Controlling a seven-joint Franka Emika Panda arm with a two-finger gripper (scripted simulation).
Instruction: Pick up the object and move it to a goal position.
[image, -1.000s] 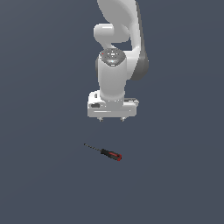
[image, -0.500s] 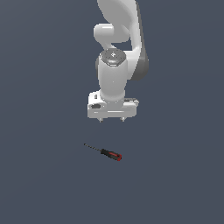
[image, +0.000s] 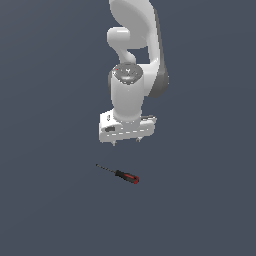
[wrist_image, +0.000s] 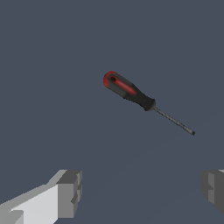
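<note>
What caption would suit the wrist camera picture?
Open white claw above a small black-and-red-handled screwdriver lying on the dark grey floor.

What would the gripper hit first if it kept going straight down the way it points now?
Probably the bare floor, not the screwdriver. The open gripper points downward, and in the wrist view the screwdriver lies beyond the gap between the fingers, off their line. Depth is hard to judge.

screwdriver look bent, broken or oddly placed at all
Nothing stands out. The screwdriver lies flat on the floor, shaft straight and handle intact, untouched. The tool hangs above it, open, with the screwdriver off to one side of its fingers.
</note>
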